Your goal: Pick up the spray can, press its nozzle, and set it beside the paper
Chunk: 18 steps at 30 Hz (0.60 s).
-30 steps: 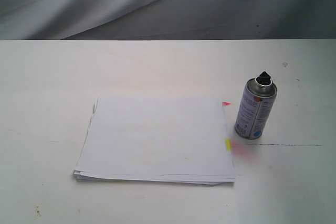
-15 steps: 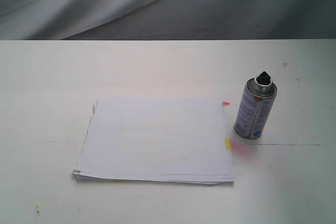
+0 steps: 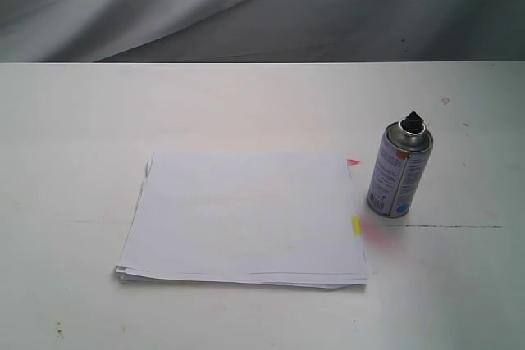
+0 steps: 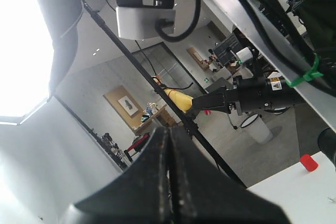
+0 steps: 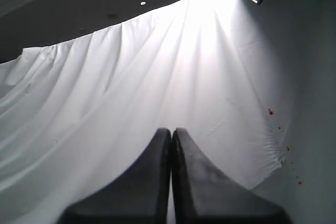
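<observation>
The silver-grey spray can [image 3: 399,172] stands upright on the white table, just right of the paper [image 3: 244,219], with its black nozzle [image 3: 412,120] on top. Pink and yellow tabs stick out along the paper's right edge, near the can. Neither arm shows in the exterior view. In the left wrist view my left gripper [image 4: 170,132] is shut with nothing in it and points away at the room. My right gripper [image 5: 171,132] is shut too, empty, and faces a white curtain.
A pink stain [image 3: 379,234] marks the table between can and paper. A thin dark line [image 3: 451,226] runs across the table right of the can. A grey draped backdrop [image 3: 262,6] hangs behind the table's far edge.
</observation>
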Each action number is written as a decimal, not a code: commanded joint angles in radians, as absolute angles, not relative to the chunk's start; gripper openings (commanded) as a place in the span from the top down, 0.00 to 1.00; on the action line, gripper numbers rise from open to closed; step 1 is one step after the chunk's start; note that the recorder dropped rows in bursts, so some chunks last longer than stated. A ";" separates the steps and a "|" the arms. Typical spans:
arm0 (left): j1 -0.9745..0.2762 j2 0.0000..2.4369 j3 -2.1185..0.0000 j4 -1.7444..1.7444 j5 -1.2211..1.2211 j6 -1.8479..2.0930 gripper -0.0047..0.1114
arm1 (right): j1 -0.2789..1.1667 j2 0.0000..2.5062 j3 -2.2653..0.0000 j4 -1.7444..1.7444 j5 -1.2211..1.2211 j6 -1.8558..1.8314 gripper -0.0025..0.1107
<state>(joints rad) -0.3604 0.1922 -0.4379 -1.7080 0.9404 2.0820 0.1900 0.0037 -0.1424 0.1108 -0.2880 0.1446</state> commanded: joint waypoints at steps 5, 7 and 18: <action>-0.364 0.187 -0.423 -1.718 0.941 2.075 0.96 | 0.185 0.000 -0.137 0.081 -0.024 0.143 0.98; -0.364 0.187 -0.404 -1.718 0.941 2.075 0.96 | 0.185 0.000 -0.137 0.039 0.080 0.143 0.98; -0.364 0.187 -0.280 -1.716 0.941 2.075 0.96 | 0.185 0.000 -0.137 -0.078 0.203 0.143 0.98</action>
<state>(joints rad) -0.3604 0.1883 -0.3034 -1.7080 0.9404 2.0820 0.1900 0.0037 -0.1424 -0.0460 0.1965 0.1446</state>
